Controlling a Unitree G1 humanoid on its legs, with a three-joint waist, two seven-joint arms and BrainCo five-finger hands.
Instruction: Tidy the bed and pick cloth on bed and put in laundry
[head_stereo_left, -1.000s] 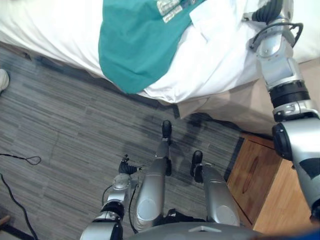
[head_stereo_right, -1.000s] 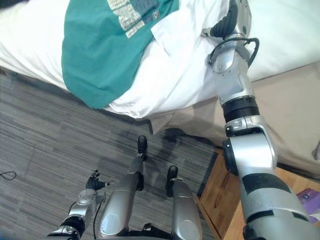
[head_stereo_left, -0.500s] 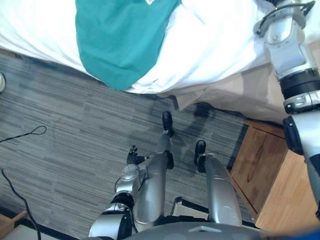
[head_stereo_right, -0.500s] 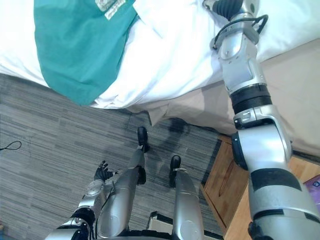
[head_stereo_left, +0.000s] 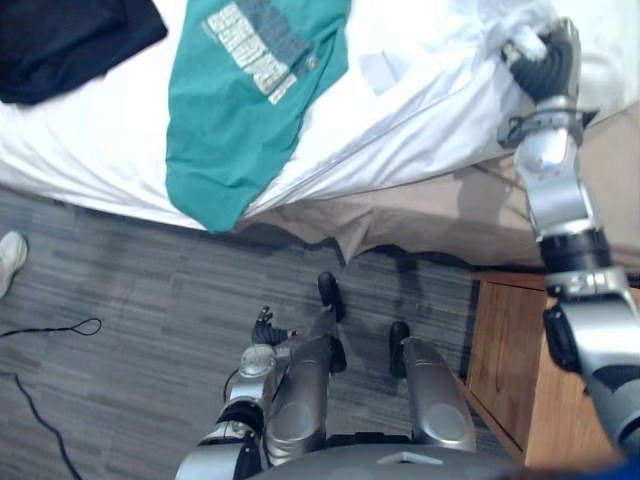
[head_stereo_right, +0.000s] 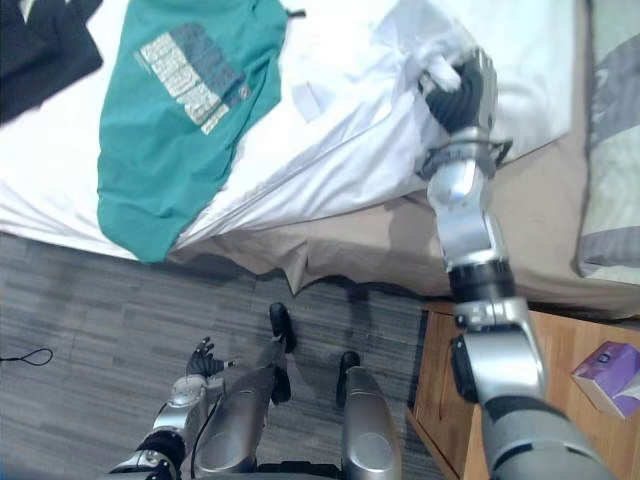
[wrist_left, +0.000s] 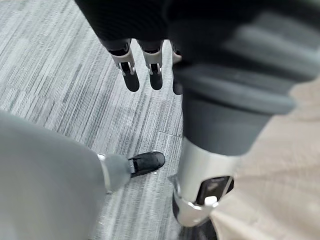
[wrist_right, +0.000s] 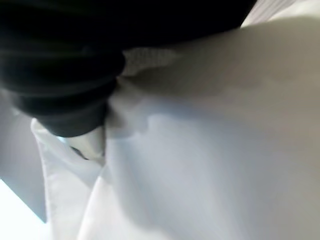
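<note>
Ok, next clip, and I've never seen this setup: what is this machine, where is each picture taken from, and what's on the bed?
It is a two-legged humanoid robot with two arms and fingered hands. The two wide pictures come from a stereo camera on its head, looking down at the bed's edge. The two close ones come from a camera on each wrist. On the white sheet lie a teal T-shirt and, farther off to the left, a black garment. The right hand reaches into a bunched fold of the sheet; its wrist view shows white cloth pressed against it, but the grip itself is hidden. The left hand hangs open and empty above the carpet. A wooden nightstand stands beside the bed.
</note>
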